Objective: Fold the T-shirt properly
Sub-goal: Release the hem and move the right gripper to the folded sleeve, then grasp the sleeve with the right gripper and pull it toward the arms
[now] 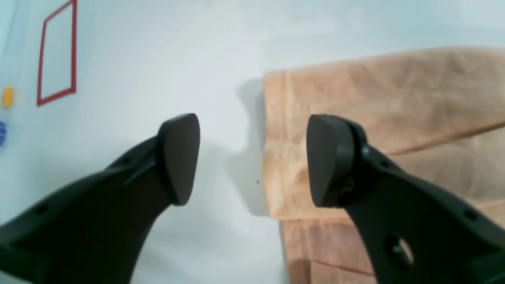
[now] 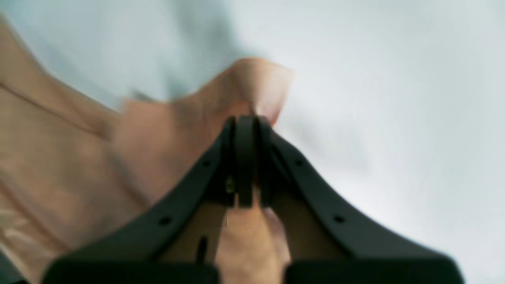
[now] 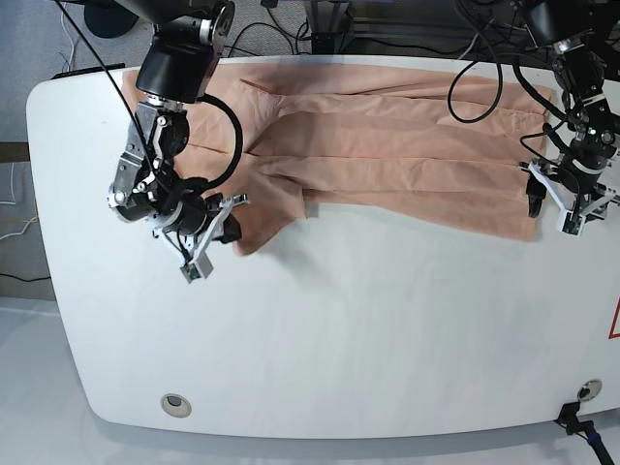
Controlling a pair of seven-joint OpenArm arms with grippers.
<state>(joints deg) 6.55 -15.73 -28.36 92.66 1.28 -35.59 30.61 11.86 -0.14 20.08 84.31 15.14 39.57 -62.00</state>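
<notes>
While the T-shirt [image 3: 387,145] lies spread along the table's [image 3: 339,329] far edge, long axis running 9 to 3 o'clock in the base view, each arm works one end. The right gripper [image 2: 245,130] is pressed together, pinching a raised corner of fabric at the 9 o'clock end. The left gripper [image 1: 252,157] hangs spread and empty, straddling the shirt's layered edge at 3 o'clock. Cloth: soft, peach, matte, creased, hems stacked. Likely next: carry the pinched corner toward the far edge.
</notes>
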